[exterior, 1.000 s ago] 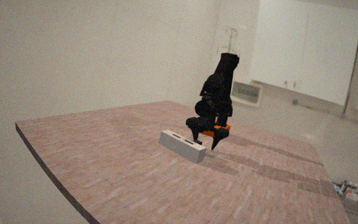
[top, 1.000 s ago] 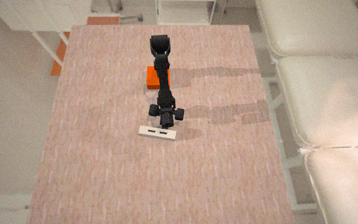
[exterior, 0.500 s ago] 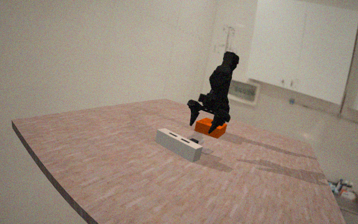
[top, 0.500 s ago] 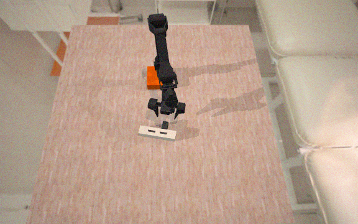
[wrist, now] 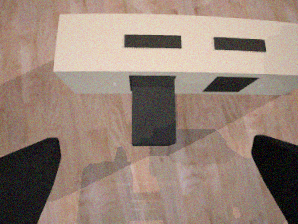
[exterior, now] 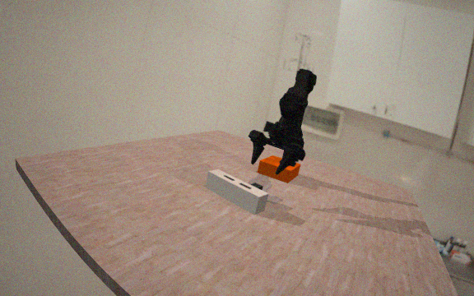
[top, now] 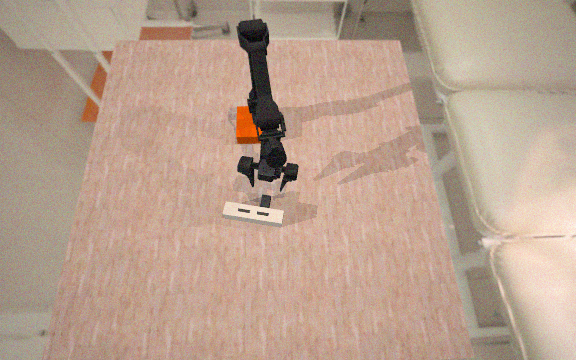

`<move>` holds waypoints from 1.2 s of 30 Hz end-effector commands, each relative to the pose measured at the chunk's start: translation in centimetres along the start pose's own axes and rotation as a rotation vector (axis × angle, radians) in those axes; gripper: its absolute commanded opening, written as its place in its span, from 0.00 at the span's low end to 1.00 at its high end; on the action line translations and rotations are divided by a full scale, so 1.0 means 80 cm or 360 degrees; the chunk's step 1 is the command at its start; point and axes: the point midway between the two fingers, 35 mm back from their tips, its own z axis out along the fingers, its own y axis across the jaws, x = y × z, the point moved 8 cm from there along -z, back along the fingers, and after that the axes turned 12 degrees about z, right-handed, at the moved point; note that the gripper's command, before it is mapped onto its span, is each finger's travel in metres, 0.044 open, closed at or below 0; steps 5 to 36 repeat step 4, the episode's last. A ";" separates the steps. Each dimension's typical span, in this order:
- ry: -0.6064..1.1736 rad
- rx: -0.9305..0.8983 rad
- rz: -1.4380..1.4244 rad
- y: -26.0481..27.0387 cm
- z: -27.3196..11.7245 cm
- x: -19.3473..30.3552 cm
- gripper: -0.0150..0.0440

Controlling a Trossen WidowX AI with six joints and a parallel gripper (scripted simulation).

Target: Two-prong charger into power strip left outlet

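The black charger [top: 265, 201] [exterior: 257, 186] [wrist: 153, 117] is a block against the arm-side face of the white power strip [top: 275, 216] [exterior: 237, 197] [wrist: 90, 45]. In the wrist view it sits at the left outlet, its end meeting the dark outlet patch, and looks square to the face. No prongs show, and how deep they sit cannot be told. The right outlet [wrist: 230, 84] is uncovered. My gripper [top: 267, 188] [exterior: 266, 168] [wrist: 159, 146] is open and empty, above and back from the charger on the arm's side, its fingers wide to either side.
An orange block [top: 246, 125] [exterior: 271, 160] stands on the table [top: 168, 275] [exterior: 159, 238] behind the gripper, partly under the arm. Two dark slots [top: 243, 210] [wrist: 152, 41] mark the strip's top. The arm's shadows fall across the table.
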 end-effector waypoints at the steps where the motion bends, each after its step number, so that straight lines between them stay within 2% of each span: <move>1: -0.0010 0.0007 0.0006 0.000 0.000 -0.001 1.00; 36: -0.0010 0.0007 0.0006 0.000 0.000 -0.001 1.00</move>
